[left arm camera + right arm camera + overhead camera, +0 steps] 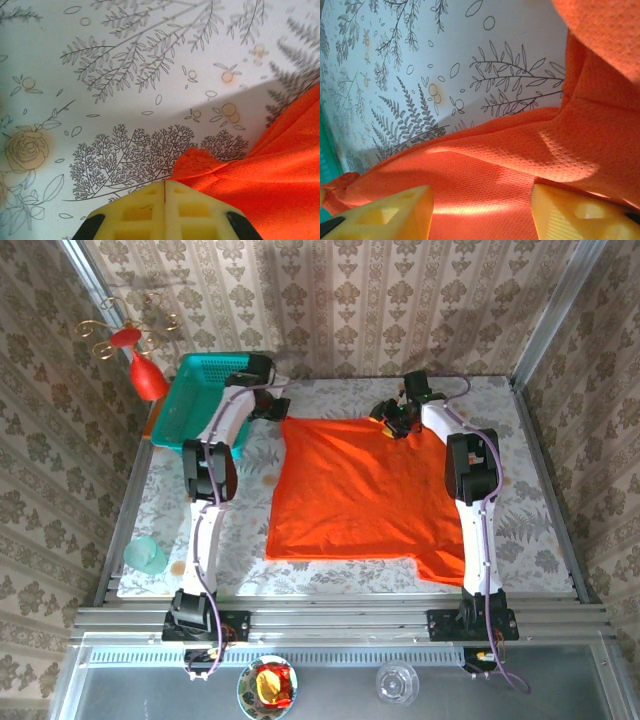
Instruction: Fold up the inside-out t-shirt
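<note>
1. the inside-out t-shirt (360,490) lies spread flat on the bench (535,490), roughly mid-bench and reaching toward the right edge; one sleeve points at the near right corner
2. left jaws are pressed fully together at the shirt's far left corner, just beside the teal basket (200,390); a puckered bit of fabric touches the tips, can't tell if any is actually pinched
3. right jaws sit about half open partway along the shirt's far edge; fingers (385,212) either side of a fabric ridge, not squeezing it
4. teal cup (145,555) stands near the near left corner
</note>
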`<action>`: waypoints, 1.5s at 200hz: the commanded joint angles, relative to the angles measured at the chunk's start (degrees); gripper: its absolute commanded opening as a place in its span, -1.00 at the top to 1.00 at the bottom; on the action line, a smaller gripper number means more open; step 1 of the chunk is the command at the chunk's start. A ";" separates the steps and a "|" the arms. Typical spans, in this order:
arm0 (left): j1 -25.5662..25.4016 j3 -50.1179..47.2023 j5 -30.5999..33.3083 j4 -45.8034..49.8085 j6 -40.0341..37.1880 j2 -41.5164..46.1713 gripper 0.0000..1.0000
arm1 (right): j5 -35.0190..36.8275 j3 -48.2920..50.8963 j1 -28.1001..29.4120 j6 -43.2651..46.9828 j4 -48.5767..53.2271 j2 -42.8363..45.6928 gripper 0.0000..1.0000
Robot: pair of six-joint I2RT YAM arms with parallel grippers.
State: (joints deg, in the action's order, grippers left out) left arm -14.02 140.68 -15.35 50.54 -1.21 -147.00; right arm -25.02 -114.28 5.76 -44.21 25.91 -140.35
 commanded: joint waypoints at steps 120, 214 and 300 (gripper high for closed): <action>4.18 -16.43 -15.83 -27.44 26.77 16.68 1.00 | 5.33 4.42 -1.54 1.13 4.52 0.08 -0.13; 0.49 -19.83 -3.52 -20.03 22.34 24.96 0.31 | 1.17 2.84 -1.37 3.52 4.35 6.22 -0.16; -10.10 -53.25 0.14 -16.95 16.98 42.81 0.45 | 8.32 18.55 -1.58 10.59 11.63 28.68 -0.18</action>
State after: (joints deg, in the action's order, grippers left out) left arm -23.03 97.10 -16.75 31.51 17.23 -106.37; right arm -20.82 -101.75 4.64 -37.39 33.21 -118.63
